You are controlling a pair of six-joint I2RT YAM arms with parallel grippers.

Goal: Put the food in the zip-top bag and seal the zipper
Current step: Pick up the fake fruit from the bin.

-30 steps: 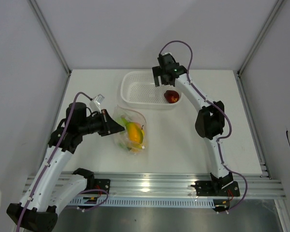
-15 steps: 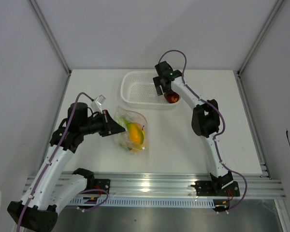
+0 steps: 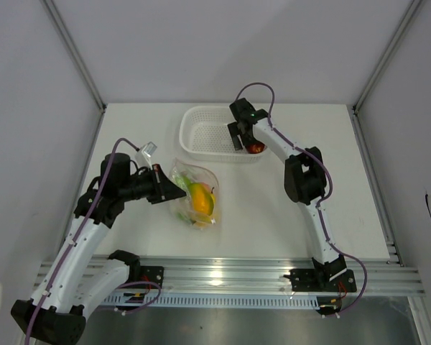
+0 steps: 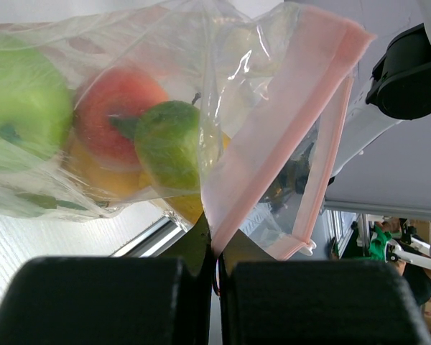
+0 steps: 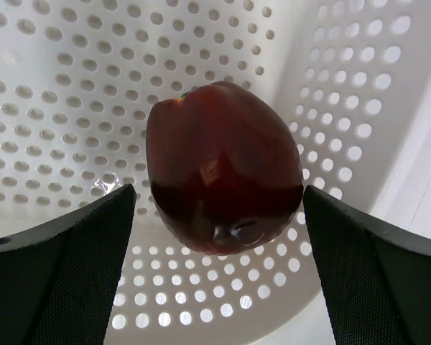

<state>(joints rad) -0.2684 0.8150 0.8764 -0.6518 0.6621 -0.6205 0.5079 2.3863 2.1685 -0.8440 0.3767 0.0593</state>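
Last apple left in the basket, bag held ready.

On the white table point(image 3: 273, 208), the white perforated basket point(image 3: 208, 133) sits at the far side. The zip-top bag point(image 3: 201, 174) lies just in front of it, with most of the food point(image 4: 122, 122) inside. The left gripper point(image 4: 217, 267) is pinched tight on the bag's rim, right at the zipper point(image 4: 323, 165). In the basket's right corner, the right gripper point(image 3: 242, 138) stands wide apart either side of the dark red apple point(image 5: 219, 169), not touching it. I'd worry the round apple squirts off the pads as they close, or the bag's mouth sags shut.
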